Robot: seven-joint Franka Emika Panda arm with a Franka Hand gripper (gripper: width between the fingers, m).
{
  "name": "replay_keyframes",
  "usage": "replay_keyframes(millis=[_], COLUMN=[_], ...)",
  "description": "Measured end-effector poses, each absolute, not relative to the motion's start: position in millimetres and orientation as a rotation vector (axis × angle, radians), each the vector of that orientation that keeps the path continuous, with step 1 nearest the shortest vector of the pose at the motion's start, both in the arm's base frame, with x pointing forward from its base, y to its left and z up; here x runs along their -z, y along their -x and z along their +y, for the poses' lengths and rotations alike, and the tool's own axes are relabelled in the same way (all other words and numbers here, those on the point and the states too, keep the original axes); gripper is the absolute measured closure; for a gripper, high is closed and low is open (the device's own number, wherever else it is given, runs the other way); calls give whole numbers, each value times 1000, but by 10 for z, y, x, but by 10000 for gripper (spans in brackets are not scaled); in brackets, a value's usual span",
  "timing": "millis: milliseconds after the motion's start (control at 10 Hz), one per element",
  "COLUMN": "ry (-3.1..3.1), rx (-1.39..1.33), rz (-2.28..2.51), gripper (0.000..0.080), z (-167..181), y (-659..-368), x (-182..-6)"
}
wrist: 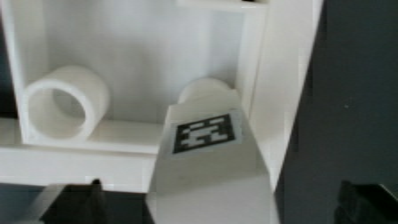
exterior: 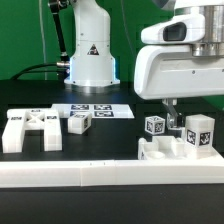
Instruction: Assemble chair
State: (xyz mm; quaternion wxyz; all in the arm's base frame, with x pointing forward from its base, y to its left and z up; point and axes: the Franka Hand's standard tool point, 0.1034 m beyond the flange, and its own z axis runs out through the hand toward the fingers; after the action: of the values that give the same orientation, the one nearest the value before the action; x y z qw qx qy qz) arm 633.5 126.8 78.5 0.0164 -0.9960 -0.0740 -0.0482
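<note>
Chair parts lie on the black table. At the exterior view's right, a white blocky piece (exterior: pixel 165 150) carries one upright tagged block (exterior: pixel 155 126) (exterior: pixel 200 135). My gripper (exterior: pixel 172 122) hangs just above it, around that block. In the wrist view a narrow white tagged part (wrist: pixel 210 150) runs between my dark fingertips (wrist: pixel 80 200), with a gap on each side; the gripper (wrist: pixel 222 205) is open. Beside that part sits a white walled piece (wrist: pixel 143 60) with a round ring (wrist: pixel 63 100). A chunky U-shaped piece (exterior: pixel 30 130) and a small tagged cube (exterior: pixel 80 123) lie at the left.
The marker board (exterior: pixel 95 111) lies behind the cube. The robot base (exterior: pixel 90 55) stands at the back centre. A long white border frame (exterior: pixel 100 176) runs along the front edge.
</note>
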Motion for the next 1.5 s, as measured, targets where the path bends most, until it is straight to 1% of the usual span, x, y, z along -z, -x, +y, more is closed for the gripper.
replay_keyframes(millis=[100,200,300,400,700,800,1300,1500], ry=[3097,3097,3097,3097,3098,3093,3019,3010], rx=[150,150,150,150,149,146,114,111], rz=[-227,-225,-225,-225,-182,30,728,800], gripper=[273,273,412,514,513,513,509,507], z=[1265,1265,1264,1265,1264,1257,1083,1022], y=[-6336,-6336,-6336,-6336,-6336,-6340,-6328,-6326], x=[-785,-785,-785,-786,-785,-788,-787,-788])
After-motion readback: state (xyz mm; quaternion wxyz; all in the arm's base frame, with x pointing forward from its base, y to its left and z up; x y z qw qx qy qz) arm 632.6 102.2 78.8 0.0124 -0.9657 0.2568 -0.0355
